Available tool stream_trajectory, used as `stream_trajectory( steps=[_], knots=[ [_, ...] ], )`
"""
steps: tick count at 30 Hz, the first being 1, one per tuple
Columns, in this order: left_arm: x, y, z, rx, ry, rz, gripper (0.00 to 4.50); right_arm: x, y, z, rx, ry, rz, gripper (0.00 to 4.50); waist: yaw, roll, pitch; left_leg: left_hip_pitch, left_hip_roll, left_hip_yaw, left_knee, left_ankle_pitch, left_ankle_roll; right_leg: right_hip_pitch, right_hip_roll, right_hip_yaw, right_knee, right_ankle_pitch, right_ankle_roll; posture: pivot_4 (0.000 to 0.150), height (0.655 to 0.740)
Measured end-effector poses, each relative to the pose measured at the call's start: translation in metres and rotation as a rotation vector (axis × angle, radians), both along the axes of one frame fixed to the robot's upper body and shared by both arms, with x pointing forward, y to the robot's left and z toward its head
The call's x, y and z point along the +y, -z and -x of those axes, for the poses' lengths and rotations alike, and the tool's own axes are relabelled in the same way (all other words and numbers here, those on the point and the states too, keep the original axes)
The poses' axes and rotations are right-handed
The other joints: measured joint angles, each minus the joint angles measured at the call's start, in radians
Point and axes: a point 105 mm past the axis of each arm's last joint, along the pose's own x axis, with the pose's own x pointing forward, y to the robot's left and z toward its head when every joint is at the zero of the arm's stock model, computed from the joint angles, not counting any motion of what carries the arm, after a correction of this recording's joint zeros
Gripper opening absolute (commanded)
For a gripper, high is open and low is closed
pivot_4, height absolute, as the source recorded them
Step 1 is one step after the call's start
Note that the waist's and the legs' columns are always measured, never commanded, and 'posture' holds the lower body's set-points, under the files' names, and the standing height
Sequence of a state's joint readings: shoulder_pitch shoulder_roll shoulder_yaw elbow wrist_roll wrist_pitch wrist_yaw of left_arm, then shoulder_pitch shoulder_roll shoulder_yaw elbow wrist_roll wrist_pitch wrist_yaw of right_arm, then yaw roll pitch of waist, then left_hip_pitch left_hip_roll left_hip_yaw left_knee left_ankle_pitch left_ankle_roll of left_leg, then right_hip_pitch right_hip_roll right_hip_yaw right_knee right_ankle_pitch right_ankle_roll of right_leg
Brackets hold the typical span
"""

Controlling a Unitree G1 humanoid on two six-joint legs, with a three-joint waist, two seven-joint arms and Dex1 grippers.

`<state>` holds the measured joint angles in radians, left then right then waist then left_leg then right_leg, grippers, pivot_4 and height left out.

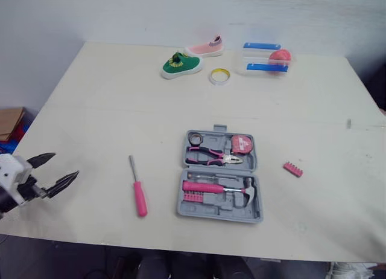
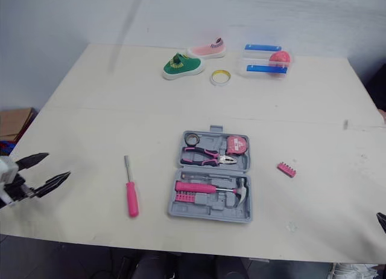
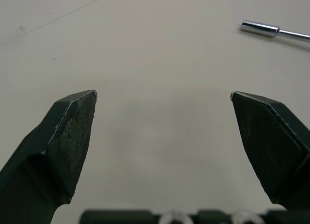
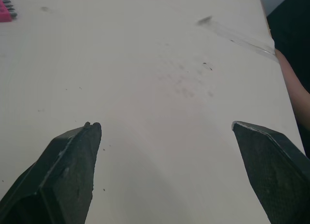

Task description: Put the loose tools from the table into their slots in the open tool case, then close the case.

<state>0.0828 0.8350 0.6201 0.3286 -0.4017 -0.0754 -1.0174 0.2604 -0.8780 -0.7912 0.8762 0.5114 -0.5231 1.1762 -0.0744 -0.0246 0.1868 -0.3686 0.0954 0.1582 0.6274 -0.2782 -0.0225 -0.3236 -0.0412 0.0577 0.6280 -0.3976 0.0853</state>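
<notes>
- The screwdriver [image 1: 137, 185] lies flat on the table [image 1: 90, 110], just left of the tool case [image 1: 217, 214] and apart from it; its long axis runs nearly straight away from the robot, pink handle at the near end, bare steel shaft at the far end
- The left gripper [image 1: 65, 164] hovers near the table's left edge with its fingers spread wide and nothing between them; the screwdriver lies to its right, about midway between it and the case, so the left arm is clearly the nearer one; judged from this, it would need to travel rightward and meet the handle across its width
- The pink bit holder [image 1: 292, 169] rests to the right of the case, apart from it, on the right arm's side; the right gripper [image 4: 167, 124] is likewise spread and empty over bare tabletop
- The case is open and flat; hammer, pliers and tape measure sit in their slots
- The table is pale and matte; at its far side, well away, are a green shoe [image 1: 180, 64], a pink shoe [image 1: 205, 48], a tape ring [image 1: 220, 76] and a clear box [image 1: 265, 58]; a plain wall stands behind
</notes>
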Motion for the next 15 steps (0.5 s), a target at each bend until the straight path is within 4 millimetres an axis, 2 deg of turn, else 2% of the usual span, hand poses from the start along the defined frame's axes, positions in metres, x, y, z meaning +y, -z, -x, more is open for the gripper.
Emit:
stream_trajectory(
  steps=[4, 6, 10, 12, 15],
  knots=[
    [-0.004, 0.0, 0.001, -0.015, -0.004, 0.018, 4.47, 0.001, 0.0, -0.006, -0.005, -0.005, 0.007, 4.5, -0.009, 0.0, 0.0, 0.0, 0.0, -0.001, 0.0, -0.002, 0.0, 0.001, 0.0, -0.001, 0.001, 0.001, 0.002, 0.15, 0.74],
    [-0.013, -0.003, -0.002, -0.027, 0.02, 0.035, 4.47, 0.009, -0.002, -0.021, -0.013, -0.048, 0.004, 4.5, -0.01, 0.0, 0.0, 0.0, 0.0, -0.001, 0.0, -0.002, 0.0, 0.001, 0.0, -0.001, 0.001, 0.002, 0.003, 0.15, 0.74],
    [-0.05, -0.016, -0.015, -0.03, 0.145, 0.09, 4.47, 0.044, -0.011, -0.06, -0.026, -0.226, -0.008, 4.5, -0.012, 0.001, 0.0, 0.0, -0.001, -0.001, 0.0, 0.0, -0.001, 0.0, 0.0, 0.0, 0.001, 0.004, 0.005, 0.15, 0.74],
    [-0.065, -0.022, -0.018, -0.036, 0.203, 0.097, 4.47, 0.057, -0.014, -0.071, -0.031, -0.282, -0.011, 4.5, -0.01, 0.001, 0.0, -0.001, -0.001, -0.001, 0.0, 0.002, -0.001, 0.0, 0.001, 0.0, 0.0, 0.004, 0.005, 0.15, 0.74],
    [-0.115, -0.029, -0.015, 0.024, 0.406, 0.135, 4.47, 0.101, -0.016, -0.1, 0.045, -0.44, -0.083, 4.5, -0.006, 0.001, 0.0, -0.003, 0.0, 0.0, 0.0, 0.003, -0.001, -0.001, 0.001, 0.001, -0.001, 0.004, 0.005, 0.15, 0.74]
  ],
)
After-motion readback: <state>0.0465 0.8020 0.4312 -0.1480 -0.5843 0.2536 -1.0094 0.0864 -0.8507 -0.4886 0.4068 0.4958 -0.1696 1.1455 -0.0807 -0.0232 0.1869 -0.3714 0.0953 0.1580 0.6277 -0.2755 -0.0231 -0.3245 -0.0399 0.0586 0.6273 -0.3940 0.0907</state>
